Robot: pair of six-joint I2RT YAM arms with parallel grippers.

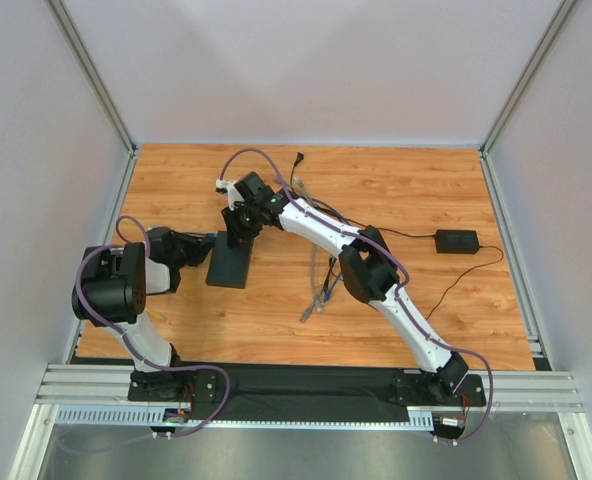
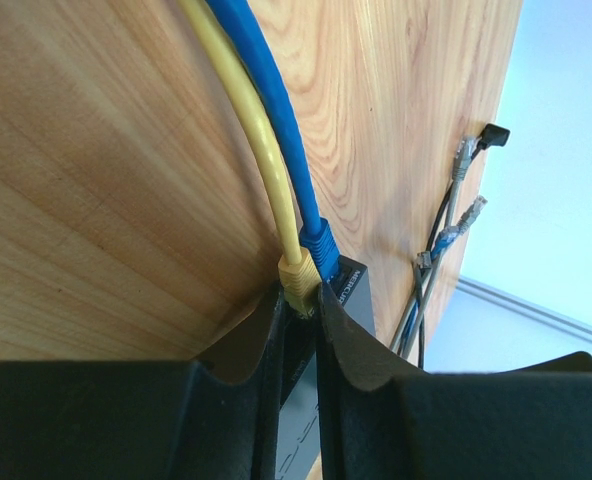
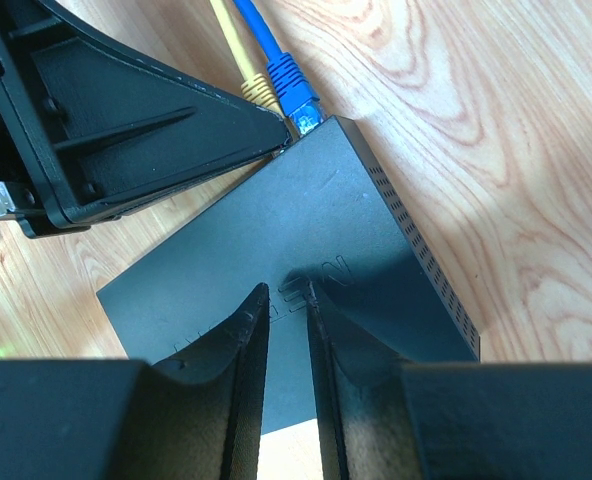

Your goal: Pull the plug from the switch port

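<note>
The switch [image 1: 228,265] is a flat black box lying on the wooden table. A yellow plug [image 2: 298,278] and a blue plug [image 2: 320,248] sit side by side in ports along its narrow edge [image 2: 358,300]. My left gripper [image 2: 298,295] has come in from the left, and its fingertips are closed on either side of the yellow plug. In the right wrist view, the left gripper's finger [image 3: 126,130] reaches the yellow plug [image 3: 259,92] next to the blue plug [image 3: 291,85]. My right gripper [image 3: 286,290] stands on the switch's top [image 3: 276,200], jaws slightly apart with nothing between them.
A small black adapter brick [image 1: 456,241] lies at the right with a thin black lead. Loose grey cables [image 1: 316,295] with bare plugs [image 2: 456,220] lie to the right of the switch. The yellow and blue cables run off across the wood. Framed walls close in the table.
</note>
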